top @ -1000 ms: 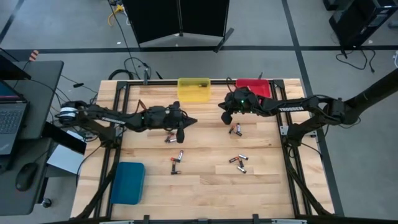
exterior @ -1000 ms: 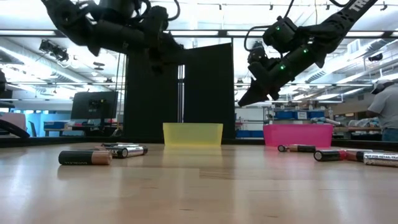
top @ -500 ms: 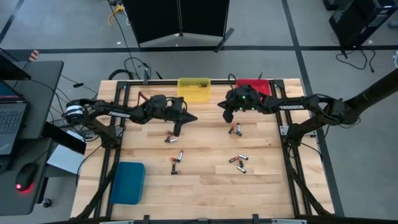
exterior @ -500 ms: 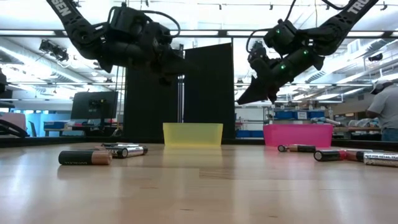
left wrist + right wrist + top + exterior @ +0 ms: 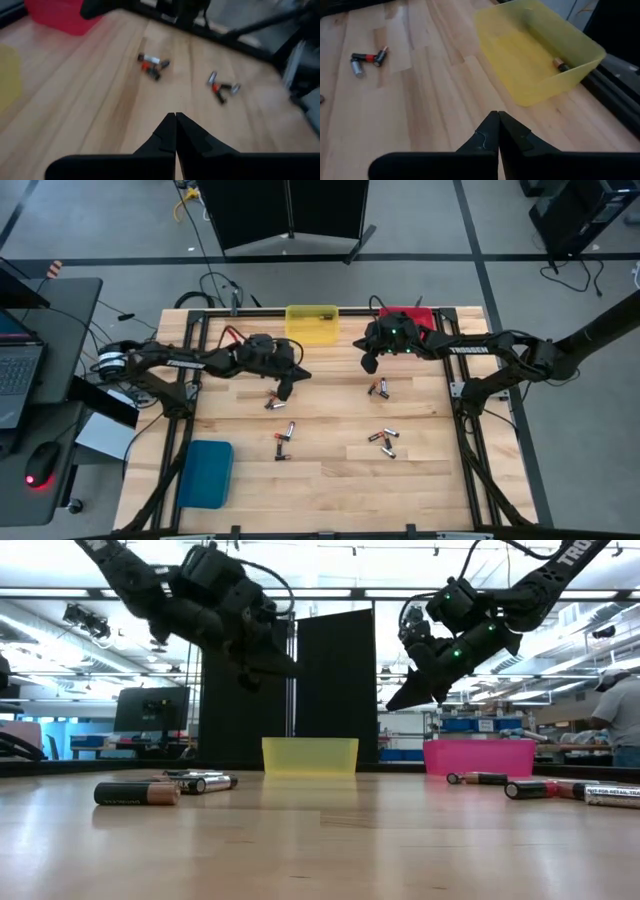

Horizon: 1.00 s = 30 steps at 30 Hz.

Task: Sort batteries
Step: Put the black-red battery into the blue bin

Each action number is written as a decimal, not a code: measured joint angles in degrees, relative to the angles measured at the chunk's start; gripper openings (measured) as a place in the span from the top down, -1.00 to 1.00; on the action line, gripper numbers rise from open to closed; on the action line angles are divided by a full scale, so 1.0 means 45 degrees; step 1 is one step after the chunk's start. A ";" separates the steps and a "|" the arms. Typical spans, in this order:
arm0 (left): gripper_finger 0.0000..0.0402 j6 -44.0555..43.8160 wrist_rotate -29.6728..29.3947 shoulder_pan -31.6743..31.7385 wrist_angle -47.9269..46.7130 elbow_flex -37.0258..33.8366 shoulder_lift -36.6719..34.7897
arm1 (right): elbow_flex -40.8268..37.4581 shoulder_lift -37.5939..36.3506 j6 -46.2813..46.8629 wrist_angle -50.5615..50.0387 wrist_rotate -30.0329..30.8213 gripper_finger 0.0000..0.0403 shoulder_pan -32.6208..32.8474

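Several small batteries lie on their sides on the wooden table in loose groups: one (image 5: 272, 402) below my left gripper, two pairs (image 5: 284, 440) nearer the front, one group (image 5: 378, 388) below my right gripper, another (image 5: 384, 444) to the front right. One battery (image 5: 561, 64) lies in the yellow bin (image 5: 312, 323). My left gripper (image 5: 303, 373) hangs shut above the table, pointing right and slightly down. My right gripper (image 5: 367, 366) hangs shut too, in front of the red bin (image 5: 408, 318), pointing toward the yellow bin. Neither holds anything.
A blue bin (image 5: 205, 473) sits at the table's near left corner. The yellow and red bins stand at the far edge. A black metal frame (image 5: 462, 395) borders the table's sides. Bare wood lies between the two grippers.
My left gripper has swung a little toward the far edge and rolled about its own axis, staying shut and above the table. My right gripper has drifted slightly toward the far edge and the red bin, still shut. No battery has moved.
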 joint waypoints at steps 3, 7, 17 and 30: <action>0.95 0.0324 -0.0973 -0.0652 -0.1826 0.0384 -0.0570 | 0.0000 -0.0005 0.0003 -0.0097 -0.0011 0.94 0.0171; 0.95 0.0618 -0.2086 -0.1873 -0.4170 0.0744 -0.1218 | 0.0000 -0.0005 0.0057 -0.0070 -0.0011 0.94 0.0597; 0.95 0.0369 -0.3368 -0.4645 -0.6472 0.0758 -0.1606 | 0.0000 -0.0005 0.1252 -0.0068 0.0338 0.91 0.2334; 0.88 -0.0560 -0.4190 -0.6526 -0.8744 0.0758 -0.1568 | 0.0000 -0.0003 0.1733 -0.0068 0.1429 0.89 0.4135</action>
